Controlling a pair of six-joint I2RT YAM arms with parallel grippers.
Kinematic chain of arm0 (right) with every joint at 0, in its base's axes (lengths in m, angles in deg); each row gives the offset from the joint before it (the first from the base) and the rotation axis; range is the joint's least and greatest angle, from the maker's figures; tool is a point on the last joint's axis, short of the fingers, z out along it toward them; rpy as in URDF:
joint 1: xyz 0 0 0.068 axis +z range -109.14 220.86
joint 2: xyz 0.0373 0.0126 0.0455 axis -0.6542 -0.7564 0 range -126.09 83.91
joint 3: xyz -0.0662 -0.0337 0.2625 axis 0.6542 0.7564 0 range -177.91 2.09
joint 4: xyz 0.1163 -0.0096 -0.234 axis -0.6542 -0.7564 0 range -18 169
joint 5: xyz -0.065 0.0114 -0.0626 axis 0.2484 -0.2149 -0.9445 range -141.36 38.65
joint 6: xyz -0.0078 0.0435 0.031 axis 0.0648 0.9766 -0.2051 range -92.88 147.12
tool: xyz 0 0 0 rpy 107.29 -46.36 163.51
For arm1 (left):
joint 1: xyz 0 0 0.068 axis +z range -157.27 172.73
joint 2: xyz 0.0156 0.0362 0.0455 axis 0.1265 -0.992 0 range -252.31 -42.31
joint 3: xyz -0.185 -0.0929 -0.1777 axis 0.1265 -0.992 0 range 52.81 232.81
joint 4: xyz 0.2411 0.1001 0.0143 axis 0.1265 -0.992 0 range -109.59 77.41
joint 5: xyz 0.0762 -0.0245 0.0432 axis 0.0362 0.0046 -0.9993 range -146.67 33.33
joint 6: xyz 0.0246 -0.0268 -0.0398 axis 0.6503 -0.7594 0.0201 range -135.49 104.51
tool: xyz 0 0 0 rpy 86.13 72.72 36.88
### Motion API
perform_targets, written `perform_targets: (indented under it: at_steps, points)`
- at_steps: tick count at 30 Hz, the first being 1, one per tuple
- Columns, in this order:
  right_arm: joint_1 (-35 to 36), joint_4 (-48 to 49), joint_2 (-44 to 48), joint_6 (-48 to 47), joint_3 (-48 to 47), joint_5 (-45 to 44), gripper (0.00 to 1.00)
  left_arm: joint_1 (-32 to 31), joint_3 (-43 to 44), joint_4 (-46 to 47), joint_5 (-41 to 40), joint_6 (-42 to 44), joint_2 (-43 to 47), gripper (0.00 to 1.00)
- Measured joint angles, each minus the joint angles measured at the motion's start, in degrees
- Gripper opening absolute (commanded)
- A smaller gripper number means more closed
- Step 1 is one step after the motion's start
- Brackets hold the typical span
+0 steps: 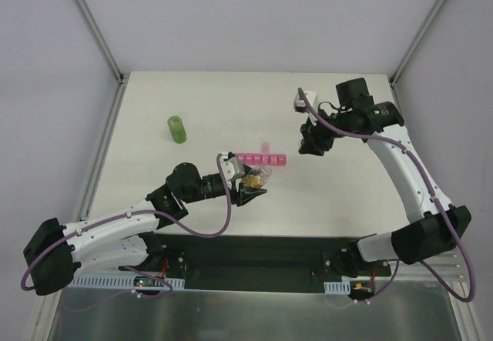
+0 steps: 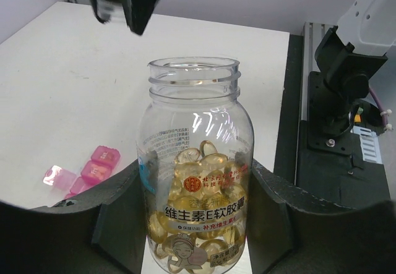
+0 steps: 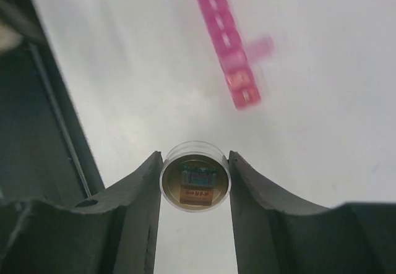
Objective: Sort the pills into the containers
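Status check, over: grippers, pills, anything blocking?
Left gripper jaws shut on uncapped bottle, pills inside. Right gripper jaws shut on round cap. Pink organizer beside bottle, one lid open. Nothing blocking.

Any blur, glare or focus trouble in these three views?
Top external: evenly lit, sharp, no glare. Left wrist: the clear bottle in the left gripper is sharp, with a white glare streak on its wall; the pink strip behind is soft. Right wrist: the pink strip is blurred, while the round cap in the right gripper is fairly crisp.
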Motion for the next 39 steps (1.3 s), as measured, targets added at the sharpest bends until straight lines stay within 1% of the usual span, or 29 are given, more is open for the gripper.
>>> perform_targets:
  at_steps: [2,5,8,13,20,23,24,26,27,33,35,36,39]
  points:
    - [-6.0,6.4,0.5,4.5,9.2,-5.0,0.17,0.0,-0.9,0.1,-0.5,0.0,0.8,0.0]
    - [-11.9,12.5,-1.6,9.0,18.7,-11.4,0.17,0.0,-1.9,0.4,-1.1,0.0,1.2,0.0]
    - [-15.9,15.8,-6.8,11.7,22.2,-16.5,0.17,0.0,-2.7,0.6,-1.4,-0.1,1.2,0.0]
    - [-19.9,21.5,-17.6,14.1,22.0,-22.5,0.2,0.0,-3.0,1.3,-2.4,-0.1,1.2,0.0]
    - [-21.4,23.2,-26.1,16.0,19.9,-25.5,0.24,0.0,-4.7,1.5,-2.8,-0.1,1.7,0.0]
    - [-21.5,23.4,-27.7,16.6,18.8,-26.1,0.31,0.0,-5.2,1.5,-2.9,-0.1,2.2,0.0]
    - [-21.6,23.5,-27.8,16.8,18.6,-26.3,0.35,0.0,-5.3,1.5,-3.0,-0.1,2.3,0.0]
    - [-21.7,23.5,-28.0,17.0,18.3,-26.4,0.39,0.0,-5.3,1.5,-3.2,-0.1,2.3,0.0]
    - [-21.8,23.6,-28.1,17.0,18.3,-26.4,0.43,0.0,-5.3,1.5,-3.3,-0.1,2.3,0.0]
    - [-22.0,23.5,-28.2,17.2,18.2,-26.1,0.58,0.0,-5.4,1.5,-3.8,-0.1,2.3,0.0]
    - [-22.0,23.5,-28.2,17.3,18.1,-25.7,0.61,0.0,-5.5,1.5,-3.9,-0.1,2.3,0.0]
    - [-22.1,23.5,-28.2,17.2,18.1,-25.5,0.64,0.0,-5.5,1.5,-3.9,-0.1,2.3,0.0]
    - [-22.3,23.5,-28.0,17.2,18.1,-24.9,0.68,0.0,-5.8,1.5,-3.9,-0.1,2.4,0.0]
